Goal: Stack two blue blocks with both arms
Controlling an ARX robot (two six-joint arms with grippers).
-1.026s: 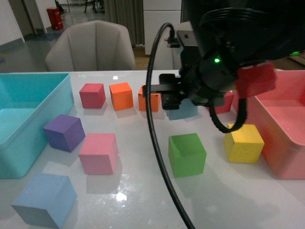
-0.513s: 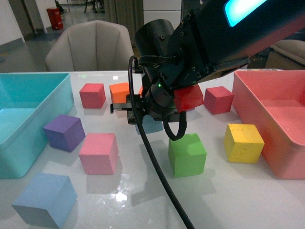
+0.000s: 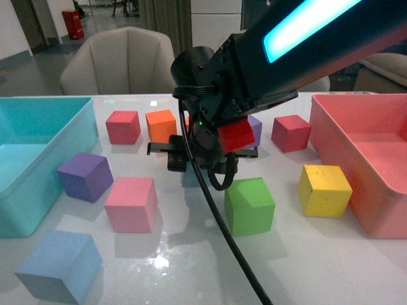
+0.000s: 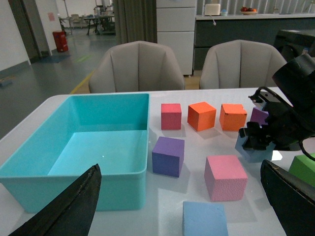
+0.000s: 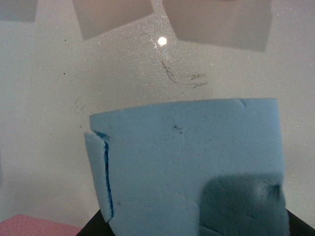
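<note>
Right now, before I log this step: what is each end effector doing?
Left end effector: open, empty.
Right end effector: closed on a blue block.

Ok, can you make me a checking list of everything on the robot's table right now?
Surface: white shiny table, faint scuffs in the right wrist view.
Job's things: gripped blue block in the right hand; loose blue block on the table at the robot's near left, apart from it, not yet stacked.
Clutter: teal bin, pink bin, purple cube, pink cube, green cube, yellow cube, red cube, orange cube.
Hands: right hand shut on the gripped blue block; left hand open, holding nothing.
Cables: black cable hanging from the right arm, beside the green cube.
Surroundings: beige chairs behind the table.
</note>
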